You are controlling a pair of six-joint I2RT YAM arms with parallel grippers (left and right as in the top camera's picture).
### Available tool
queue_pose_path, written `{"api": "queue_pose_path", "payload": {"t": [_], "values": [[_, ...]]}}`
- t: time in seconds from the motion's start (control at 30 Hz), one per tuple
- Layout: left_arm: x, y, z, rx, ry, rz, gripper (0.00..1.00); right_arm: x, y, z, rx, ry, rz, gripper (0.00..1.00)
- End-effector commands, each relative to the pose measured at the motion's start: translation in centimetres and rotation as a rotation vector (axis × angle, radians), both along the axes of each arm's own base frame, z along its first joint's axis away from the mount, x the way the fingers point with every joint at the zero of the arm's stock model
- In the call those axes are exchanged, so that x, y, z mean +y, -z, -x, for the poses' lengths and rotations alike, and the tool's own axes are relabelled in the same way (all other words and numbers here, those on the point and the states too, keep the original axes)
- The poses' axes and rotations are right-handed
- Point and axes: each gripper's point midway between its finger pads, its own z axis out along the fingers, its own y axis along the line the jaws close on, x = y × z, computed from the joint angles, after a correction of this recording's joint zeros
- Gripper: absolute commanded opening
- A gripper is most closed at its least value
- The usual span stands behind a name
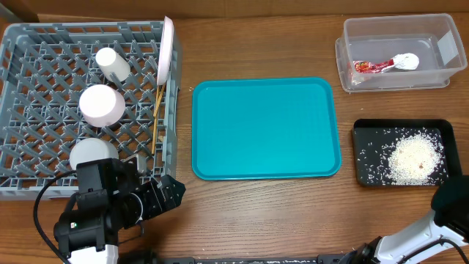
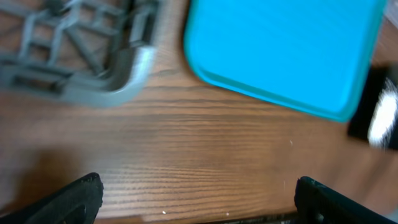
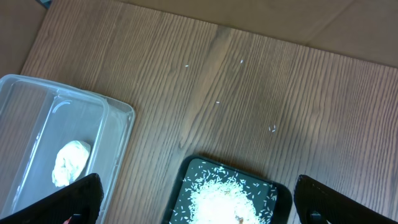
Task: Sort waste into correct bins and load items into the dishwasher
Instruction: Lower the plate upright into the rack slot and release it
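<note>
The grey dishwasher rack at the left holds a white cup, two pale bowls, a plate on edge against its right wall, and chopsticks. In the clear tub at the back right lie the red wrapper and the white scrap. Rice crumbs fill the black tray. My left gripper hangs open and empty by the rack's front right corner. My right gripper is open and empty, high up to the right of the black tray.
A flat teal tray lies bare in the middle of the wooden table, and its near corner shows in the left wrist view. A few stray rice grains dot the wood beyond the black tray.
</note>
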Motion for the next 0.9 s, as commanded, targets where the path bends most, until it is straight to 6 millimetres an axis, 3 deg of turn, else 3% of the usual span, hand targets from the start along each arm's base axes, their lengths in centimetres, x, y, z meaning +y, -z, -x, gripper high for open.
{"api": "queue_pose_path", "payload": {"t": [0.0, 0.2, 0.37, 0.63, 0.87], "values": [[1.3, 0.8, 0.2, 0.07, -0.16, -0.024, 1.0, -0.1, -0.3, 0.0, -0.002, 0.005, 0.016, 1.0], [4.3, 1.6, 0.5, 0.077, -0.191, -0.202, 1.0, -0.1, -0.3, 0.0, -0.002, 0.005, 0.016, 1.0], [5.0, 1.0, -1.4, -0.028, -0.103, -0.273, 1.0, -0.1, -0.3, 0.0, -0.002, 0.005, 0.016, 1.0], [2.9, 1.6, -5.1, -0.243, 0.064, -0.24, 1.0, -0.1, -0.3, 0.0, -0.002, 0.005, 0.016, 1.0], [0.2, 3.2, -8.8, -0.577, 0.197, -0.233, 1.0, -0.1, -0.3, 0.0, -0.002, 0.005, 0.016, 1.0]]}}
